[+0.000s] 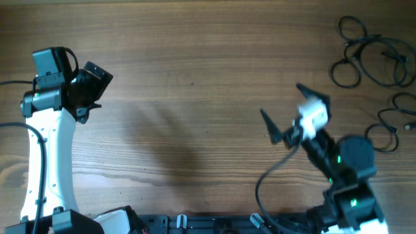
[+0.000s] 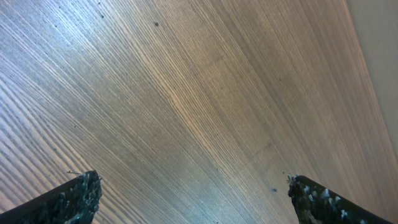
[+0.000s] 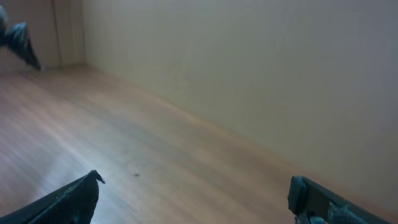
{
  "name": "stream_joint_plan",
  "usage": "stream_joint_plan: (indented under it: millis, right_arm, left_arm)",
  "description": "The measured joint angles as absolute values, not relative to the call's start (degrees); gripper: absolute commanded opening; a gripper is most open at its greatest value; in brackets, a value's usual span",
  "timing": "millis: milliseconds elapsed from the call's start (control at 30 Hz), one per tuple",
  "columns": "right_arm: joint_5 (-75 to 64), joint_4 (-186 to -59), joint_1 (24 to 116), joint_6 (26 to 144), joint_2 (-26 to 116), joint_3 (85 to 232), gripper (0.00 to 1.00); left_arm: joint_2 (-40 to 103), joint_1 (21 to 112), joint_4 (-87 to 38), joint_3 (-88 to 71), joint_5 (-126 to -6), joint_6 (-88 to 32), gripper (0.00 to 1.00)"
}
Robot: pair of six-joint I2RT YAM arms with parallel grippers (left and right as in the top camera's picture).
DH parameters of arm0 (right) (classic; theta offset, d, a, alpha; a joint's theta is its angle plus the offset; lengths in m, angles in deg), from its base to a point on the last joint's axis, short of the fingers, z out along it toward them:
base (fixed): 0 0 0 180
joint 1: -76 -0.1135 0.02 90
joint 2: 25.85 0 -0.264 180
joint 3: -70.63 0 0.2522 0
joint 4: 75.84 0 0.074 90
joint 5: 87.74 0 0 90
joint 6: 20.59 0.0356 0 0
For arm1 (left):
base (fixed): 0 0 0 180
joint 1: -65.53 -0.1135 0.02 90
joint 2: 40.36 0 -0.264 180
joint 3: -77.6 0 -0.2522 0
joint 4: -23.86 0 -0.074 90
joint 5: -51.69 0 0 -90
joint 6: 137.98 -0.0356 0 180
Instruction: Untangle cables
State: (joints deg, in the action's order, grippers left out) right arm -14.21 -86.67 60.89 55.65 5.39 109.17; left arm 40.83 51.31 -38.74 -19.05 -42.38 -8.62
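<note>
The cables (image 1: 357, 44) lie in loose loops at the upper right of the frame. The right gripper (image 1: 281, 99), spread wide and empty, is the nearer one but points away from them, toward the upper left. The left gripper (image 1: 96, 90), also wide open and empty, sits far off at upper left.

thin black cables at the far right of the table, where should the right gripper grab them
Probably the loose loop at the edge of the thin black cables nearest the open right gripper, taken from above. It lies flat, clear of the crossed strands, so the fingers can straddle one strand.
</note>
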Motion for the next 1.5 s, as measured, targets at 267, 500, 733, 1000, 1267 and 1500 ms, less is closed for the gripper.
stream_joint_plan:
  millis: [267, 500, 733, 1000, 1267, 1500]
  right_arm:
    - [-14.2, -82.1, 61.2, 47.0, -18.3, 89.0, 1.0]
    - [-14.2, -88.2, 61.2, 51.3, -24.6, 84.8, 1.0]
    - [-14.2, -88.5, 61.2, 58.7, -24.7, 84.8, 1.0]
    - [-14.2, -88.5, 61.2, 59.3, -24.7, 84.8, 1.0]
    - [-14.2, -88.5, 61.2, 59.3, -24.7, 84.8, 1.0]
    - [-14.2, -88.5, 61.2, 59.3, -24.8, 84.8, 1.0]
  left_arm:
    - [41.0, 51.3, -38.7, -19.1, -42.4, -8.6, 1.0]
    - [41.0, 51.3, -38.8, -19.1, -42.4, -8.6, 1.0]
    - [41.0, 51.3, -38.8, -19.1, -42.4, -8.6, 1.0]
    - [41.0, 51.3, -38.7, -19.1, -42.4, -8.6, 1.0]
    - [41.0, 51.3, -38.7, -19.1, -42.4, -8.6, 1.0]
    - [29.8, 51.3, -38.7, -19.2, -38.9, -8.6, 1.0]
